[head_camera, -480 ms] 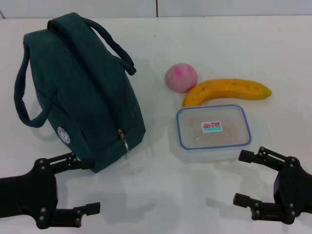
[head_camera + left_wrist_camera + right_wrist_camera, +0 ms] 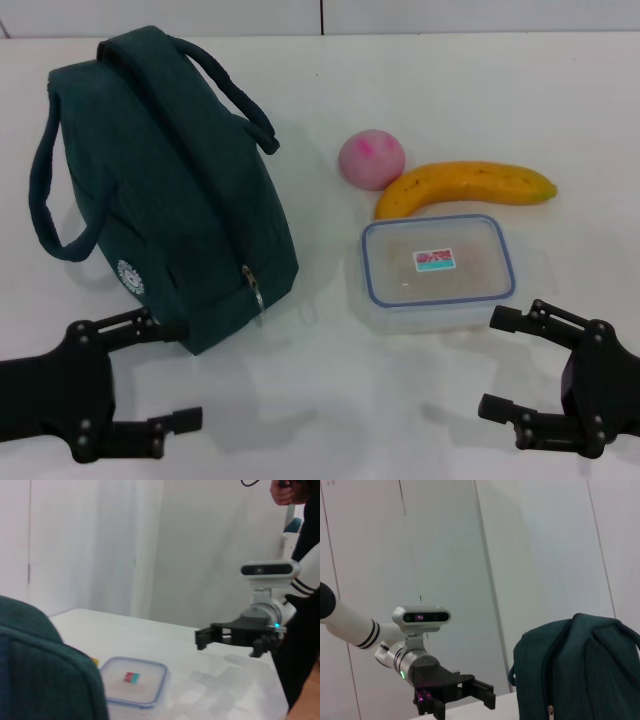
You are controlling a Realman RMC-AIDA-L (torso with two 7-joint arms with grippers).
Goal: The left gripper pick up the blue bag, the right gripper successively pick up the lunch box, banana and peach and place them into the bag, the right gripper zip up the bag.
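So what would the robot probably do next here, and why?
Probably the left gripper should move up toward the blue bag to take hold of it. The bag looks zipped shut, and the lunch box, banana and peach all lie on the table beside it. Both grippers are open and empty; the right gripper waits near the lunch box.

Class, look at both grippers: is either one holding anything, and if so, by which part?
Nothing is held. The left gripper is open beside the blue bag; the right gripper is open near the lunch box.
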